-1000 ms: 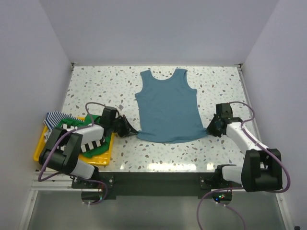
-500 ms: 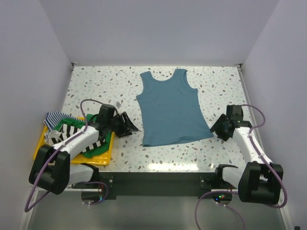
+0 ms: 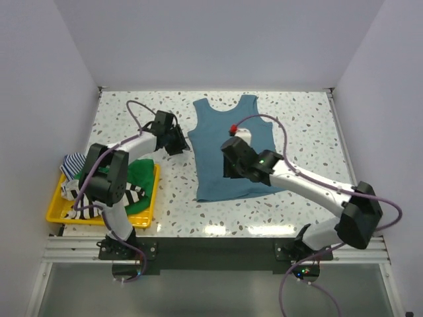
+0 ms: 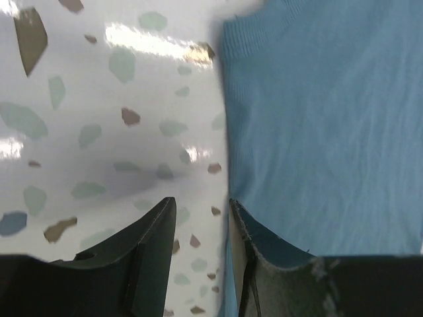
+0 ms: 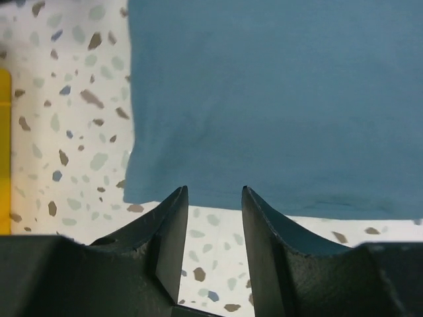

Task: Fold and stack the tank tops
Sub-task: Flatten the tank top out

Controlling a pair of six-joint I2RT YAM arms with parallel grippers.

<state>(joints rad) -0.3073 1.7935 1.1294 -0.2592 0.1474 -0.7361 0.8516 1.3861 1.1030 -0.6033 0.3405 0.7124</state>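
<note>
Clothes fill the yellow tray you see at the near left. Three tops lie heaped in it: a green top, a black-and-white striped top and a thin blue-striped top that hangs over the far left rim.

Look to the right of the tray. One teal-blue tank top lies flat on the speckled table, neck to the far side, well apart from the tray. That makes four tops.

Your right arm reaches from the near right across the top and hides part of its near right side. Its purple cable loops above the cloth. The right gripper hangs over the middle of the cloth. Its fingers are apart and hold nothing.

Farther off, your left gripper sits at the left edge of the teal top. Its fingers are apart too, with bare table showing between them. One finger is just over the cloth edge, and no cloth is pinched.
</note>
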